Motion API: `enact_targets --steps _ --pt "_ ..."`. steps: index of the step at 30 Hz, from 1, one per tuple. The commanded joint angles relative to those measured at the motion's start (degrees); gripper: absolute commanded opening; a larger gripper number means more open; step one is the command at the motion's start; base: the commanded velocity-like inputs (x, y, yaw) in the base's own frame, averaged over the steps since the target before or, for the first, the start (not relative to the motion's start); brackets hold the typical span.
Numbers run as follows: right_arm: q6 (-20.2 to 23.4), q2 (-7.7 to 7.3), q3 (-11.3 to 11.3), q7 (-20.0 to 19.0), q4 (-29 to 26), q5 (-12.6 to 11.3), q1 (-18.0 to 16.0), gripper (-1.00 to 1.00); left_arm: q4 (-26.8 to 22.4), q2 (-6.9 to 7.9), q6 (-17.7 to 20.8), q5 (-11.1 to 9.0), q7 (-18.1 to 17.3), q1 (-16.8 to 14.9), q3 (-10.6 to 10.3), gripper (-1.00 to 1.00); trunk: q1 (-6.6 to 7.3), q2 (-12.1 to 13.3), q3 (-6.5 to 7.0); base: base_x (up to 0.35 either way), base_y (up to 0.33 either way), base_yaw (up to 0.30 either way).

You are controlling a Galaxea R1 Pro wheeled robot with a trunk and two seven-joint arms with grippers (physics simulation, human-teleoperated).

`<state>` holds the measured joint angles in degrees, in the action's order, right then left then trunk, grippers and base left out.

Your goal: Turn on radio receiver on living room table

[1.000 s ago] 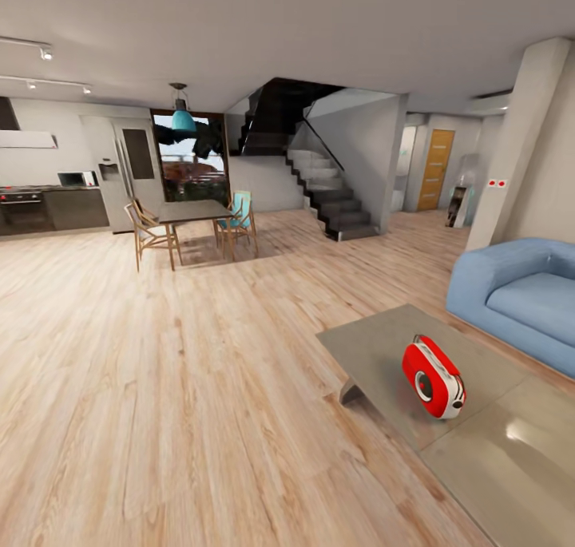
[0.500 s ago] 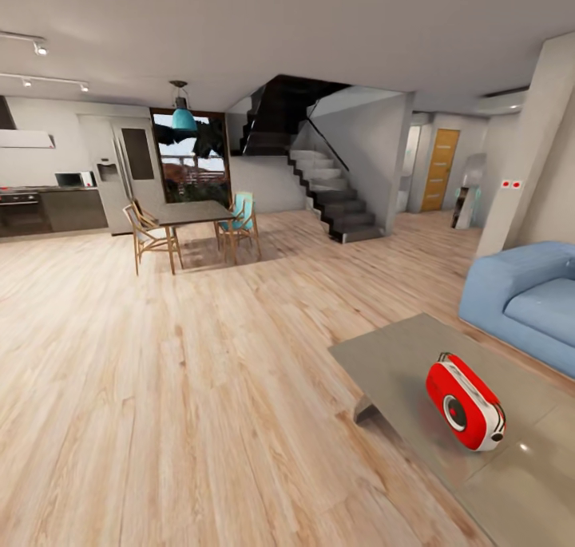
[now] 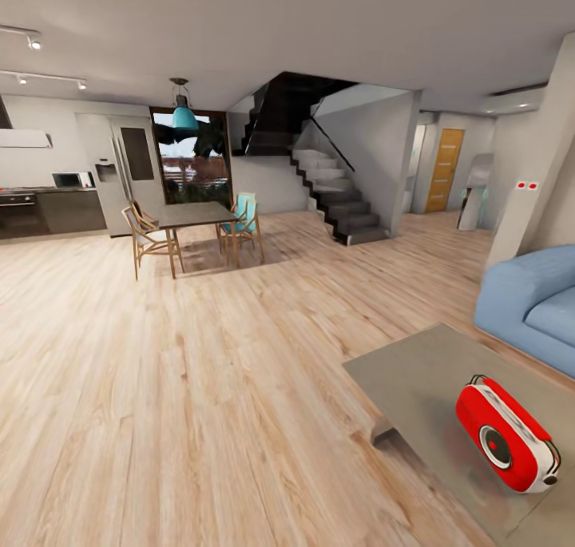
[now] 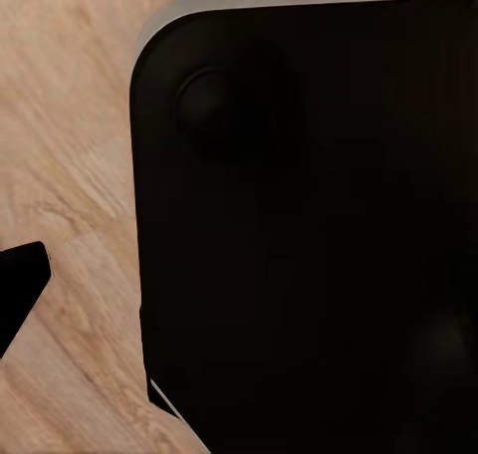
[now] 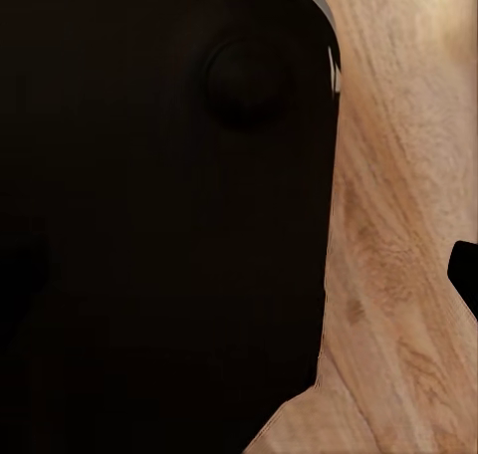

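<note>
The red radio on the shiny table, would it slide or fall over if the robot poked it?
The radio receiver stands on a narrow edge, leaning slightly, so a poke on its broad face could probably tip it. The table looks glossy, so it may slide. Its rounded corners might let it rock.

Setting: open-plan home interior. Light wood floor (image 3: 160, 387) throughout. Kitchen units with oven (image 3: 20, 209) and fridge (image 3: 108, 184) at far left; dining table (image 3: 194, 213) with wooden chairs (image 3: 144, 235) under a teal pendant lamp (image 3: 183, 117); dark staircase (image 3: 335, 192); blue sofa (image 3: 531, 307) beside a low grey coffee table (image 3: 415, 379).
</note>
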<state>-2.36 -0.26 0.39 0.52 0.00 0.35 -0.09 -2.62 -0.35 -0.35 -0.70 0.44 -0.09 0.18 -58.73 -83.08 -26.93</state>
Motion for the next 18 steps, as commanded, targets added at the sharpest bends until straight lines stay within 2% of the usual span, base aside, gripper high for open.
enact_targets --steps 1,11,18 --pt "0.0 0.00 0.0 0.0 0.0 0.0 0.0 1.00 0.0 0.00 0.0 0.0 0.0 0.0 0.0 1.00 0.00 0.0 0.00 0.316 0.160 0.000" --pt "-0.2 0.00 0.0 0.0 0.0 0.0 0.0 1.00 0.0 0.00 0.0 0.0 0.0 0.0 0.0 1.00 0.00 0.0 0.00 0.316 0.158 0.000" --pt "-0.2 0.00 0.1 0.0 0.0 0.0 0.0 1.00 0.0 0.00 0.0 -0.1 0.1 0.0 0.0 1.00 0.00 0.0 0.00 0.320 0.058 0.000"
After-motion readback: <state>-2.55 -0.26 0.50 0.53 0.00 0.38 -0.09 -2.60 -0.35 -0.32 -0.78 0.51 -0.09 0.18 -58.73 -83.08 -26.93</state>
